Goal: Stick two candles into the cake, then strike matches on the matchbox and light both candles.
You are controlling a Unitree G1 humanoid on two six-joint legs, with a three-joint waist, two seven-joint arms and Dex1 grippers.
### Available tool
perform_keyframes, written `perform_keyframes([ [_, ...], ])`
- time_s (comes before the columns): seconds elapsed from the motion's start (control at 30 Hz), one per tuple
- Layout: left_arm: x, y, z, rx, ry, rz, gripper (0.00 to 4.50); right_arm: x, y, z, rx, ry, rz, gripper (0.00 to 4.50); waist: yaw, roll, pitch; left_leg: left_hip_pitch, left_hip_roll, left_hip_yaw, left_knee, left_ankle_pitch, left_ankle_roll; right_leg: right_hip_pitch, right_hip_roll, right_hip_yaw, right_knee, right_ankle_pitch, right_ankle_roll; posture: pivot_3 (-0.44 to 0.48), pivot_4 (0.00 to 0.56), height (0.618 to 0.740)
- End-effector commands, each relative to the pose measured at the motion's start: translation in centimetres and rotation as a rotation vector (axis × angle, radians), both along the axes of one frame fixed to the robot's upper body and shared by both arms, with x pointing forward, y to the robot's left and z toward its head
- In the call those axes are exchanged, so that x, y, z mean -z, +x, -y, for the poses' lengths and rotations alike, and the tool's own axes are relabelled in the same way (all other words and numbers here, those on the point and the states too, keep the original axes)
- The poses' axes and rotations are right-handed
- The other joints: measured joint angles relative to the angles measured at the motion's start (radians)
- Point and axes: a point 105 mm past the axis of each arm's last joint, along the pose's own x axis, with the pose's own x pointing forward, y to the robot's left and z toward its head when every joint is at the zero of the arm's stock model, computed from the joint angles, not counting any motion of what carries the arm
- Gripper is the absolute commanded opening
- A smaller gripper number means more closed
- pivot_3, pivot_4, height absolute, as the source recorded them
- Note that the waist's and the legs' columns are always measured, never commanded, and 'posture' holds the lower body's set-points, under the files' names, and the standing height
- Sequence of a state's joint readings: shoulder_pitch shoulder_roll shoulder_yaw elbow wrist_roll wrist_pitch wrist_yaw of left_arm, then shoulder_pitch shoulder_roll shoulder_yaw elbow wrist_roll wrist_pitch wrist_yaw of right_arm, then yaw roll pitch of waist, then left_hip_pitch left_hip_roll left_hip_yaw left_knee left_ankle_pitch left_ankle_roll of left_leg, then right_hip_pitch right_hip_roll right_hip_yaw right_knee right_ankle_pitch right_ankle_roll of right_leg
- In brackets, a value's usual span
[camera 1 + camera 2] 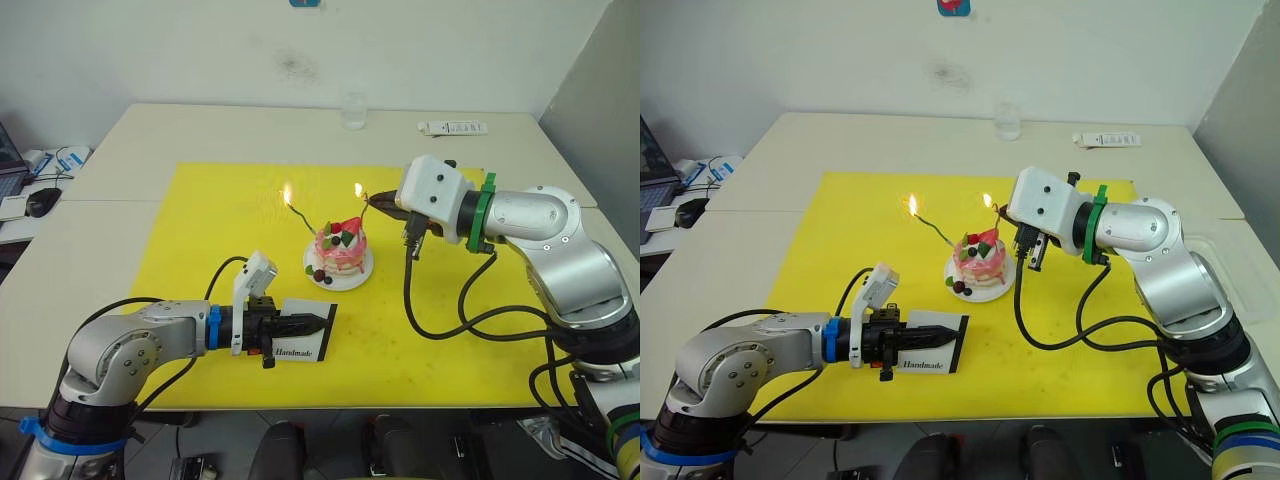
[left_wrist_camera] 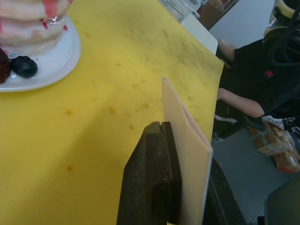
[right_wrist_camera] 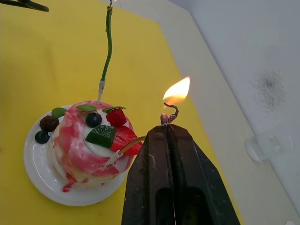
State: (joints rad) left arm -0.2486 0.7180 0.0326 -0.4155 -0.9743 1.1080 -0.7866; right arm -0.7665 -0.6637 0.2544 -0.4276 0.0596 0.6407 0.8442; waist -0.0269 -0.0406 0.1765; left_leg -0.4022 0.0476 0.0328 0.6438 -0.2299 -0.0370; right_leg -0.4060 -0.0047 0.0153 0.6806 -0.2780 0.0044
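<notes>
The two eye views look down from the robot's head, from a little way back, at the table (image 1: 130, 150) and the yellow mat (image 1: 210, 215). Both show the same scene. The left wrist view sits very close to the mat and looks along the left gripper (image 2: 164, 136) toward the cake (image 2: 28, 18). The right wrist view looks along the right gripper (image 3: 167, 129), close to the same cake.

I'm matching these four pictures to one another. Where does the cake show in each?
Left eye view: cake at the centre of the yellow mat.
Right eye view: cake at the centre.
Left wrist view: cake cut off at the picture's edge, across the mat from the matchbox.
Right wrist view: cake whole, beside the burning match.
Shared landmark: the white plate under it.
</notes>
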Motion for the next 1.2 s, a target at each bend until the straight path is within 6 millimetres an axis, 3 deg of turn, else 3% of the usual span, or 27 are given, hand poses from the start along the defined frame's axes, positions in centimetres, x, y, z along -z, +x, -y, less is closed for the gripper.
perform_keyframes([
  [0.03,-0.4,0.1,0.3,0.013,-0.012,0.025,0.00,-1.8,-0.3,0.0,0.001,0.021,0.065,0.01,0.000,0.000,0.000,0.000,0.000,0.000,0.000,0.000,0.000,0.000,0.000,0.000,0.000,0.000,0.000,0.000,0.150,0.740],
  [0.97,-0.3,0.2,0.1,0.013,-0.007,0.027,0.00,-1.7,-1.5,0.9,-0.001,0.024,0.004,0.01,0.000,0.000,0.000,0.000,0.000,0.000,0.000,0.000,0.000,0.000,0.000,0.000,0.000,0.000,0.000,0.000,0.150,0.740],
  [1.2,-0.2,0.1,0.0,0.016,-0.005,0.021,0.00,-0.8,-2.4,3.1,0.048,-0.010,-0.044,0.01,0.001,0.000,0.000,0.000,0.000,0.000,0.000,0.000,0.000,0.000,0.000,0.000,0.000,0.000,0.000,0.000,0.150,0.740],
])
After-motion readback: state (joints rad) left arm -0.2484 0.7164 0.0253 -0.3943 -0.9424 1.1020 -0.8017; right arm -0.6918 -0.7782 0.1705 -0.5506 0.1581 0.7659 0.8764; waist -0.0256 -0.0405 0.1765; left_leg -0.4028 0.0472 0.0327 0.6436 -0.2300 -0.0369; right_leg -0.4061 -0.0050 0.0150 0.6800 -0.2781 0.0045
